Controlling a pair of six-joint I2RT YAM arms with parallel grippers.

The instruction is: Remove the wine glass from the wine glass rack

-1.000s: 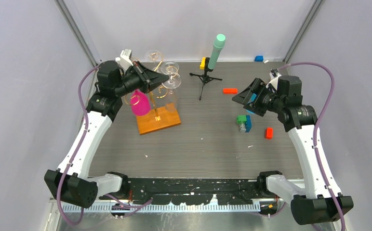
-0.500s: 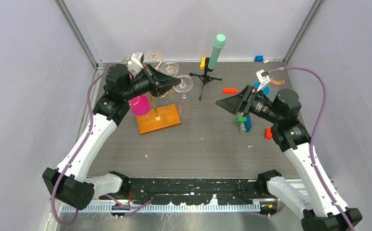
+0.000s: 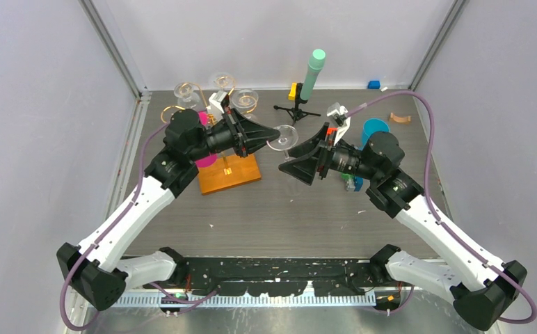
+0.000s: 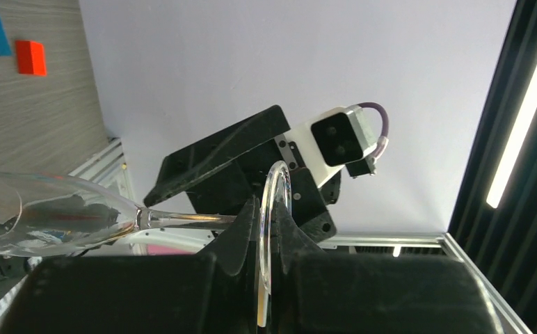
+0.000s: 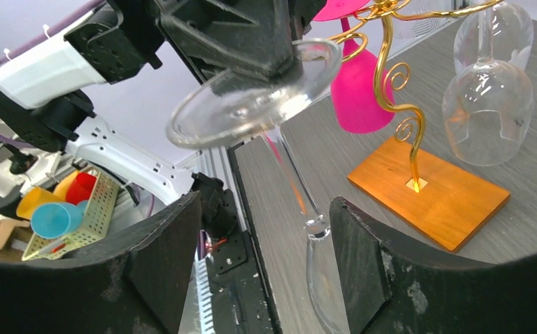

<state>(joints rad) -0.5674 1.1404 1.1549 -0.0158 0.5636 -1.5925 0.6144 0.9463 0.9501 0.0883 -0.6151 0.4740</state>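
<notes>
Glass location: the wine glass (image 3: 283, 137) is off the rack (image 3: 229, 174) and in the air to its right, between your two arms. It hangs foot up and bowl down.
Left side: the left end effector (image 3: 271, 133) is clamped on the rim of the flat foot. Its wrist view shows the disc edge-on between the fingers, with the stem running off to the bowl.
Right side: the right end effector (image 5: 262, 271) stands wide open. Its fingers sit either side of the lower stem where it meets the bowl, and no contact is visible.
Rack: it stands upright on the surface (image 3: 307, 202). A pink glass (image 5: 359, 90) and several clear glasses (image 5: 488, 104) hang from it.
Weight: judged light, since one pinch on the foot carries it.
Stiffness: rigid, so expect it to crack rather than bend.
Fragility: high. The thin stem is the weak point, and the foot rim may chip under a hard squeeze.
Slip: the glass is smooth and the present hold is a narrow edge grip, so it could swing or slide.
Where to hold: take the stem close to the bowl and close gently and squarely.
Risk: if you pull both ends against each other, the stem may snap.
</notes>
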